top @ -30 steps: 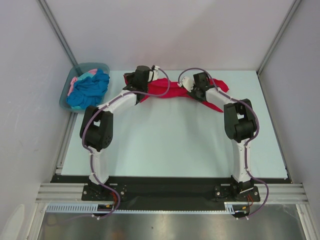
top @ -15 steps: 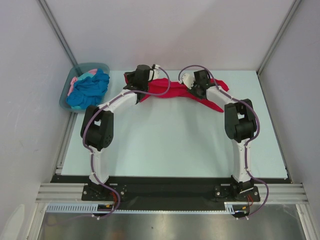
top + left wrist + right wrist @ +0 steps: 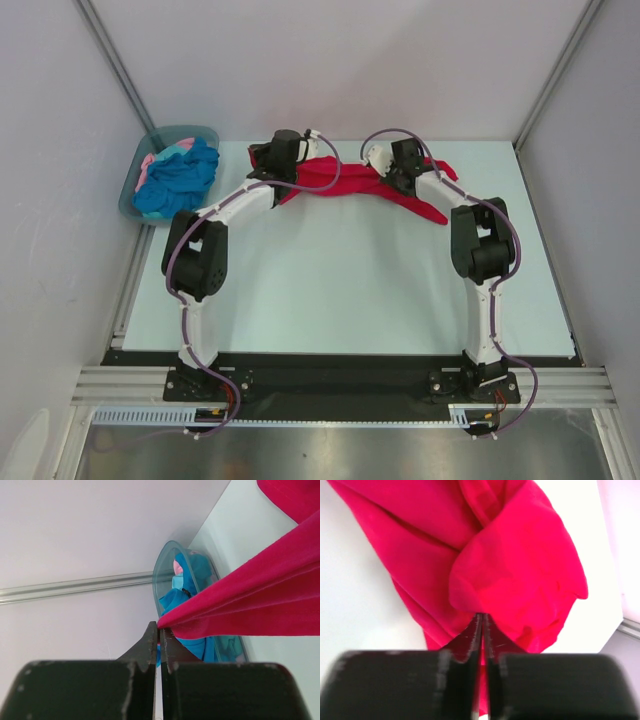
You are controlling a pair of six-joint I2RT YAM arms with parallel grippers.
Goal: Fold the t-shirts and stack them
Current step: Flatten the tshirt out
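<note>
The crimson-red t-shirt (image 3: 350, 178) stretches in a bunched band across the far part of the table between both arms. My left gripper (image 3: 160, 630) is shut on its left end, and the cloth (image 3: 250, 605) runs taut away to the right. My right gripper (image 3: 482, 617) is shut on a fold of the same red t-shirt (image 3: 515, 575), which hangs crumpled over the table. In the tub at far left lie the turquoise-blue t-shirt (image 3: 178, 178) and the pale pink t-shirt (image 3: 150, 165), also seen as blue cloth (image 3: 197, 570) in the left wrist view.
The grey-teal plastic tub (image 3: 128, 200) stands at the table's far left corner against the wall. White walls with metal rails close in the back and both sides. The table (image 3: 340, 280) is pale between the arms.
The right gripper has closed on the red t-shirt's right part and shifted slightly toward the back. The left arm has not moved.
</note>
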